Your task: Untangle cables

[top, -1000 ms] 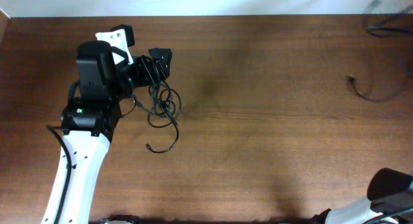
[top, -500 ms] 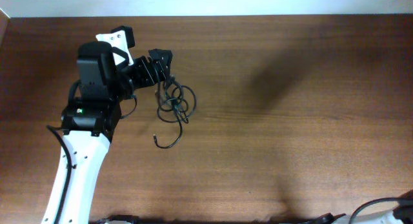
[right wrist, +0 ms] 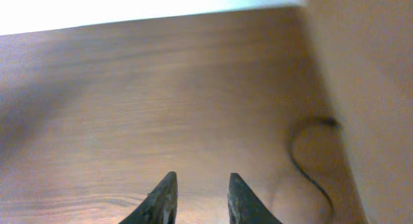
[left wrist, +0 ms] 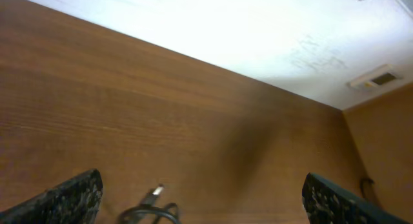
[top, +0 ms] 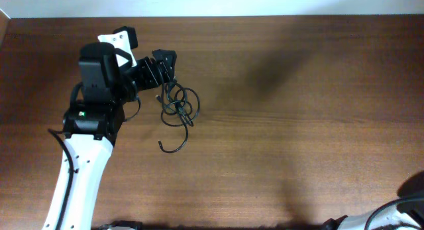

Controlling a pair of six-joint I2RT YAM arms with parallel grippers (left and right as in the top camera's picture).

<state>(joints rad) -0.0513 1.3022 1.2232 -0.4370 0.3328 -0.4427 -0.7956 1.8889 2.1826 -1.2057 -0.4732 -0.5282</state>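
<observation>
Cables (top: 175, 108) farther right now, just beside wide-spread left claw (left wrist: 201, 185).

Brown wood-grain table (top: 298, 157), bright white surface (top: 199, 1) beyond its far edge.

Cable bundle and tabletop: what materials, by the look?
Cables: thin black cords, likely rubber or PVC jacket, matte, bending in loose loops. Table: brown wood or wood-grain laminate, streaky grain, low sheen; cannot tell which.
</observation>
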